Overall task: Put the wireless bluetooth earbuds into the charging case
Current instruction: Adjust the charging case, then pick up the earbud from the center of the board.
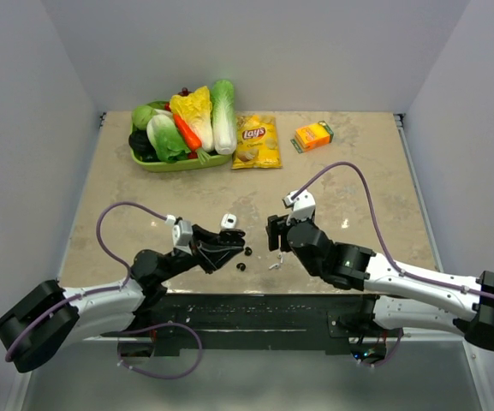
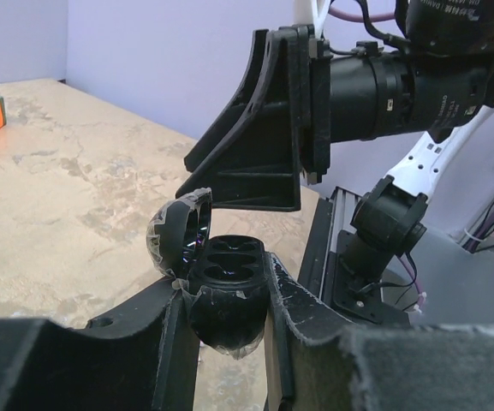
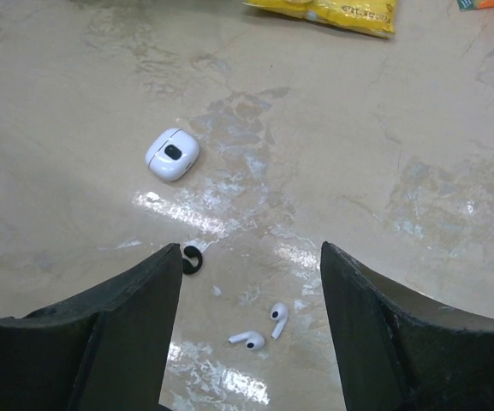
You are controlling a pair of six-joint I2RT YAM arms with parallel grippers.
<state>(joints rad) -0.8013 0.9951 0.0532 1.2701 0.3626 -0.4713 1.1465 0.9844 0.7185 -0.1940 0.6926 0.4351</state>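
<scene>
Now the left gripper point(image 2: 227, 295) pinches the open black charging case point(image 2: 229, 264), its lid point(image 2: 176, 235) tipped back and two pockets showing. Both black earbuds point(image 1: 248, 251) point(image 1: 241, 266) lie on the table point(image 1: 358, 171) just beside that gripper. The right gripper point(image 3: 251, 255) hovers near them, fingers spread wide (one black bud peeks beside a finger). A white case point(image 3: 172, 154) and white earbuds point(image 3: 248, 340) lie close by

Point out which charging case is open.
The black case gripped by the left gripper: its lid is tilted back, showing two empty sockets. The white case lying on the table looks shut.
</scene>
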